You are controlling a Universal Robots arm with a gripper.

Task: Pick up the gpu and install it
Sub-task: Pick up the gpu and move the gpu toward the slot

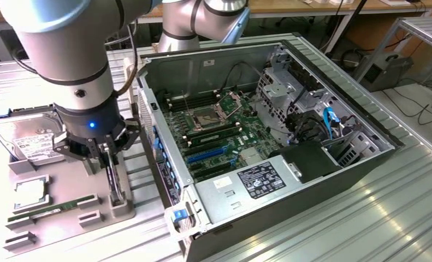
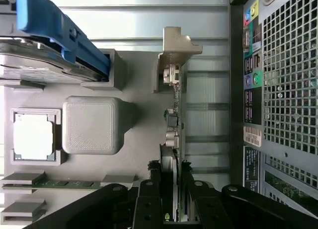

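A ribbed metal table (image 1: 390, 218) carries everything. The open computer case (image 1: 194, 68) lies on its side across the middle of the table, motherboard facing up. In the wrist view its rear panel (image 2: 278, 90) of ports and mesh runs alongside the tray.

The arm (image 1: 63, 49) comes down over the table's edge at the exterior view's left, above a grey parts tray (image 1: 59, 183) that sits just beside the case.

A silver hard drive (image 1: 30, 139) with a white label stands tilted in a slot at the tray's far end. A blue rail (image 2: 59, 25) runs along its side.

The gpu (image 1: 115, 185) stands on edge in a narrow slot along the tray edge nearest the case. Its silver bracket (image 2: 176, 45) is at the end towards the hard drive, and the card (image 2: 174, 134) is seated in its holder.

The gripper (image 1: 108, 164) is lowered over the card. Its jaws are closed on the card, one black finger (image 2: 149, 199) pressed against each face; the gripper (image 2: 171, 165) straddles the end away from the bracket.

A grey block (image 2: 92, 124) rises from the tray's middle. A green memory stick (image 1: 52, 210) lies flat near the tray's near edge, and a square processor chip (image 1: 30, 192) rests in a pocket between the memory stick and the hard drive
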